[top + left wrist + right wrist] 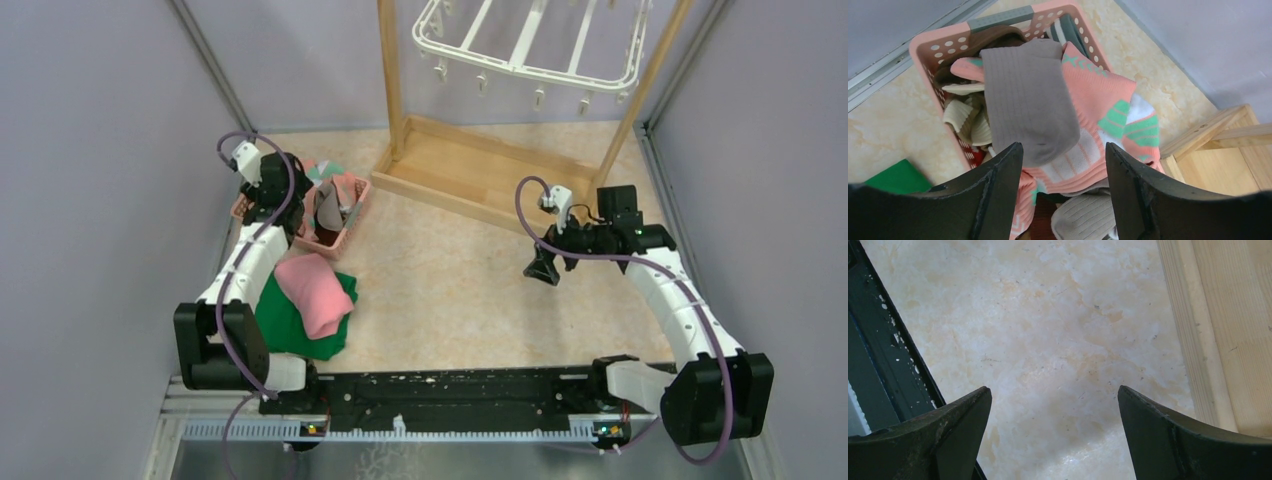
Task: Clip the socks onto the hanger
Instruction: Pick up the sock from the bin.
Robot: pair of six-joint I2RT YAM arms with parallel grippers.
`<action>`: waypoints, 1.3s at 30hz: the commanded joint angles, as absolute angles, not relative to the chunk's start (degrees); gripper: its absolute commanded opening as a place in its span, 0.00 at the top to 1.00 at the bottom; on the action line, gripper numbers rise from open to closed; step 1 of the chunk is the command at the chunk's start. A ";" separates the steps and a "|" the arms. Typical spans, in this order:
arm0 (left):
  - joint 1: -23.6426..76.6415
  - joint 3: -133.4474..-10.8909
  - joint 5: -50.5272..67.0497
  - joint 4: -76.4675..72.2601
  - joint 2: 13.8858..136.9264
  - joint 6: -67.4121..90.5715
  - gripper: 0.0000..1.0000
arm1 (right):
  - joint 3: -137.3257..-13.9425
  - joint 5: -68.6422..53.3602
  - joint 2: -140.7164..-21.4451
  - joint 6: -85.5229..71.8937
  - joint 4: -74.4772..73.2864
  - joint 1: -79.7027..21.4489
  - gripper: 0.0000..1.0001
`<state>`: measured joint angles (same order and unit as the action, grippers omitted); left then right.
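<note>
1. By the counter's near left corner a flat green cloth (292, 332) lies spread out, and a folded pink cloth (314, 290) rests on its far part
2. On the right side, about midway between the near and far edges, the right hand (1054, 390) hangs over bare counter (1048, 315) with its fingers spread wide and nothing between them
3. Further along the left edge, just beyond the two cloths, sits a pink perforated basket (923, 47), and the socks (1083, 150) are heaped inside it
4. The left hand (1063, 150) hovers right over that heap, its fingers parted and gripping nothing; whether the tips touch the fabric I cannot tell
5. On top of the heap a grey sock (1028, 100) lies draped across a salmon sock (1100, 95) with teal and white shapes, and a cream ribbed sock (965, 117) is tucked against the basket's left wall
6. At the middle of the far edge the base of a wooden stand (470, 170) rests on the counter, with its two posts rising from it
7. The hanger (530, 45), a white rack with crossbars, hangs between those posts high above the far edge, with small clips (539, 98) dangling from its rim
</note>
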<state>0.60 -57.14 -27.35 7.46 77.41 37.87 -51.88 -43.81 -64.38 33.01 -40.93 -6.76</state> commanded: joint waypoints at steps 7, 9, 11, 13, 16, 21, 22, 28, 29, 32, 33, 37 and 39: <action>0.38 -62.76 -28.99 8.81 84.42 37.39 0.36 | -54.78 -44.21 -65.51 34.47 -41.13 -7.60 0.04; 0.35 -62.99 -29.79 8.92 84.97 37.20 0.38 | -54.80 -44.16 -65.60 34.53 -41.21 -7.72 0.04; 0.36 -62.95 -30.58 9.21 85.16 37.48 0.45 | -54.88 -44.21 -65.60 34.55 -41.30 -7.82 0.04; 0.41 -62.70 -31.28 9.18 84.80 37.55 0.53 | -54.96 -44.20 -65.69 34.64 -41.39 -7.97 0.04; 0.41 -62.47 -32.65 8.89 83.28 37.17 0.69 | -54.96 -44.21 -65.61 34.71 -41.60 -8.00 0.04; 0.43 -61.76 -32.40 5.95 79.70 34.62 0.99 | -55.11 -44.21 -65.58 34.72 -41.64 -8.08 0.04; 0.38 -61.52 -32.19 5.31 79.07 34.08 1.00 | -55.06 -44.21 -65.48 34.72 -41.66 -8.10 0.04; 0.35 -60.28 -31.58 1.77 73.56 30.55 1.00 | -55.01 -44.36 -65.30 34.82 -41.75 -8.09 0.04; 0.40 -60.60 -31.36 1.11 72.64 29.98 1.00 | -55.04 -44.60 -65.34 34.77 -41.81 -8.13 0.04; 0.40 -62.82 -31.02 0.47 70.95 28.69 1.00 | -54.99 -45.46 -65.61 34.76 -41.95 -8.33 0.04; 0.58 -63.75 -31.13 0.44 70.80 27.99 1.00 | -54.96 -45.64 -65.65 34.72 -41.93 -8.46 0.04; 0.66 -68.28 -33.09 0.42 71.54 26.17 1.00 | -54.97 -45.86 -65.82 34.79 -42.09 -9.14 0.04; 0.72 -70.25 -33.95 -1.51 72.16 25.34 1.00 | -54.96 -45.88 -66.04 34.80 -42.19 -9.56 0.04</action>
<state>0.54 -64.79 -31.57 4.27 72.25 28.36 -51.88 -44.10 -65.45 33.50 -41.69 -8.60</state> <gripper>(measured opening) 0.012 0.960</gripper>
